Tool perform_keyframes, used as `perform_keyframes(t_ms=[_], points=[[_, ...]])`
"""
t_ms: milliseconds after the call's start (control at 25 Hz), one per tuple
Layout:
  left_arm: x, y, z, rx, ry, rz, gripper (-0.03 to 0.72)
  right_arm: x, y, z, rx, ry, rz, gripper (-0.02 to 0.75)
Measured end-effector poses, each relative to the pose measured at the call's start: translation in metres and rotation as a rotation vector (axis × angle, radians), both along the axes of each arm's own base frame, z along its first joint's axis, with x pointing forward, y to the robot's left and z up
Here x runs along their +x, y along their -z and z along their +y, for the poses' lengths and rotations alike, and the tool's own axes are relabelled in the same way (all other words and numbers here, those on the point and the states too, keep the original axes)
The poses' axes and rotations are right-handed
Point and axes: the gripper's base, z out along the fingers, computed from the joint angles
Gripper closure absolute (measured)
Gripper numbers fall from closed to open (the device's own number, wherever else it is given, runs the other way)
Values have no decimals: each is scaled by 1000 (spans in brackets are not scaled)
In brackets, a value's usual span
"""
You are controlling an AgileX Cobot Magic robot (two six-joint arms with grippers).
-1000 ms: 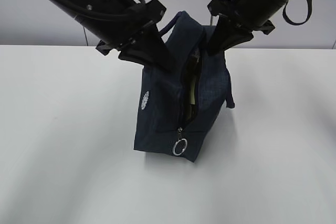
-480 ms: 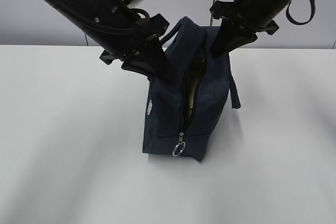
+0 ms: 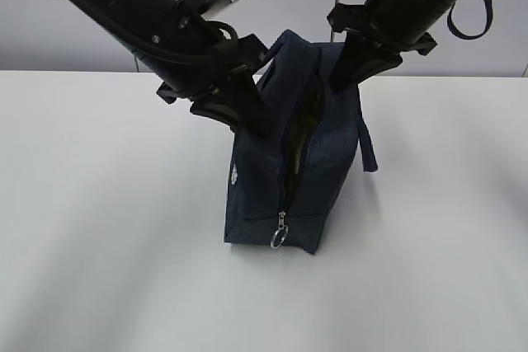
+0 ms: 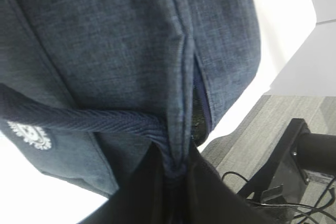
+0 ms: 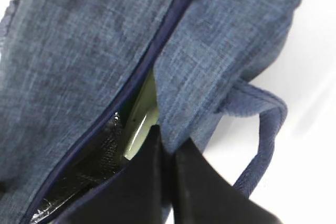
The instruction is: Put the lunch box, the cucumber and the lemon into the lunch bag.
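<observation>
The dark navy lunch bag [image 3: 322,162] stands upright on the white table [image 3: 107,204], its zipper open, with the silver ring pull [image 3: 278,237] low at the front. My left gripper [image 3: 256,121] is shut on the bag's left rim, pinching fabric and handle base [image 4: 176,163]. My right gripper [image 3: 342,76] is shut on the bag's right rim [image 5: 168,145]. The sage-green lunch box [image 5: 140,121] shows inside the opening in the right wrist view. The cucumber and lemon are hidden.
A loop handle [image 3: 369,150] hangs down the bag's right side. A round white logo [image 4: 29,135] sits on the bag's left face. Beyond the table's far edge are a grey floor, a stand and cables [image 4: 294,166].
Over the last second the bag shifted a little right and stood more upright as the left gripper moved slightly down with its rim, narrowing the opening. Both grippers stay shut on the fabric.
</observation>
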Motion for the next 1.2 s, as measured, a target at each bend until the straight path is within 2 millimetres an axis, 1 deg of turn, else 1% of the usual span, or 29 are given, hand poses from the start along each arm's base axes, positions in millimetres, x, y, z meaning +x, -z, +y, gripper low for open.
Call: perform_keyframes(t_ms=[160, 480, 680, 960, 1040, 1120, 1200], points=[[1, 3, 0, 12, 0, -4, 683, 0, 0, 0, -4, 0, -1, 734], [6, 19, -3, 26, -3, 33, 683, 0, 1, -1, -19, -1, -3, 734], [6, 20, -3, 30, -3, 32, 683, 3, 7, -1, -20, 4, 4, 734], [7, 21, -1, 52, 4, 18, 683, 4, 9, 0, -16, 4, 10, 731], [7, 22, -1, 53, 4, 18, 682, 5, 11, 0, -13, 5, 13, 716], [7, 22, -1, 54, 5, 17, 679, 5, 10, 0, -8, 6, 9, 682], [7, 22, -1, 56, 5, 16, 671, 5, 10, 1, 3, 8, 9, 616]])
